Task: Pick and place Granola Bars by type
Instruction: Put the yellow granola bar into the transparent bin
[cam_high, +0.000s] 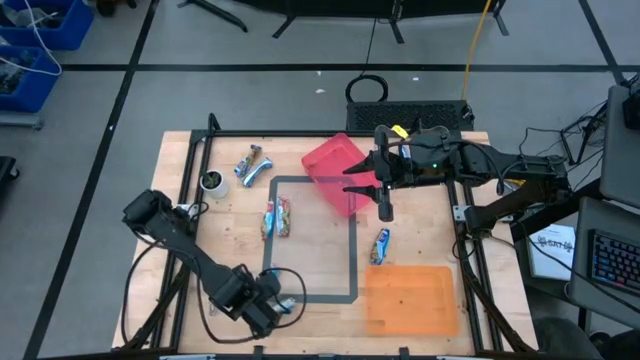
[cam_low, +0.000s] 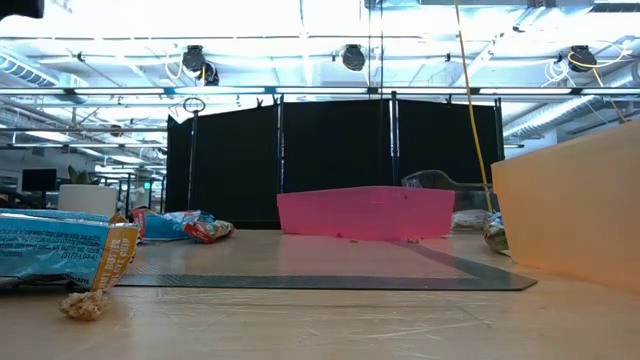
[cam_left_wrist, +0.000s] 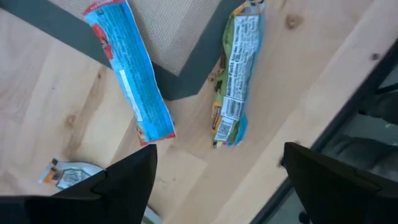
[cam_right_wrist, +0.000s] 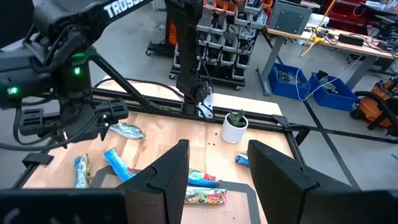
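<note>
My left gripper (cam_left_wrist: 217, 186) hangs open near the table's front left, fingers pointing down, well above the wood. Ahead of its fingers lie a blue granola bar (cam_left_wrist: 130, 68), a green-and-blue bar (cam_left_wrist: 236, 74) with its label side up, and a silver wrapper (cam_left_wrist: 68, 174). None of them is touched. More bars lie flat at the far left (cam_high: 250, 165), inside the grey tape frame (cam_high: 278, 218) and by the orange tray (cam_high: 380, 245). My right gripper (cam_right_wrist: 217, 174) is held high over the pink tray (cam_high: 335, 170), open, with nothing between its fingers.
An orange tray (cam_high: 410, 298) stands at the front right. A small white pot with a plant (cam_high: 213, 182) is at the far left. A grey tape rectangle (cam_high: 355, 250) marks the table's middle. A crumb (cam_low: 85, 303) lies near the front edge.
</note>
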